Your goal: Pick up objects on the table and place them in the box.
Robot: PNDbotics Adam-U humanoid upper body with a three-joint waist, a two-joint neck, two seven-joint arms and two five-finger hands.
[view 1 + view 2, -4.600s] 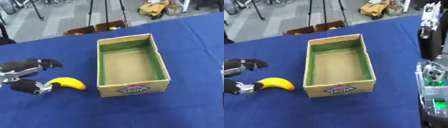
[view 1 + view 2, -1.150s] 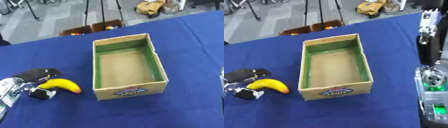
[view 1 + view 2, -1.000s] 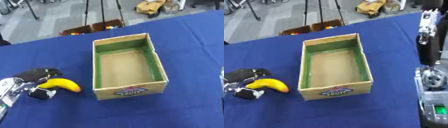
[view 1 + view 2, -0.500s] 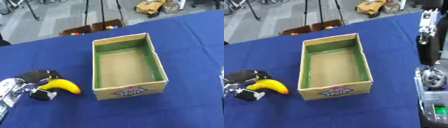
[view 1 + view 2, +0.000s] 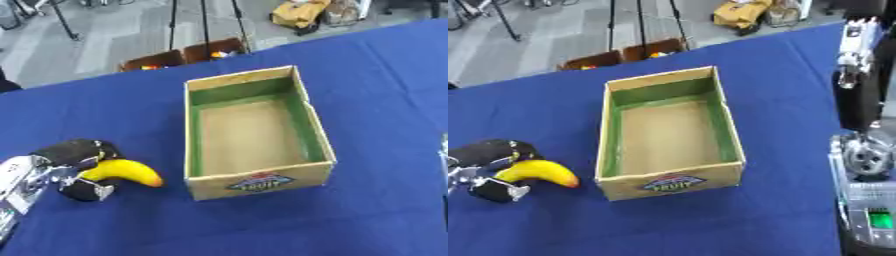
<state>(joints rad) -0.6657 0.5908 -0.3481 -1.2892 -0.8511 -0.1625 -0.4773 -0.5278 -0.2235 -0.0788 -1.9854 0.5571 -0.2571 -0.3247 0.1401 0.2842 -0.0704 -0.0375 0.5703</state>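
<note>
Blue-clothed worktop: we see left hand at lower left, fingers curled round banana; empty cardboard box centre. Right hand's fingers: cannot tell.

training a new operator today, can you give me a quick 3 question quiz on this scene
1. True or false: the banana already lies inside the box.
2. Which hand is curled round the banana? A) left B) right C) neither
3. Fill in: the box's inner walls are ____.

Key:
1. False. It is left of the box, on the blue tablecloth.
2. A. The left hand holds it; the right hand is visible at the right edge.
3. Green.
</note>
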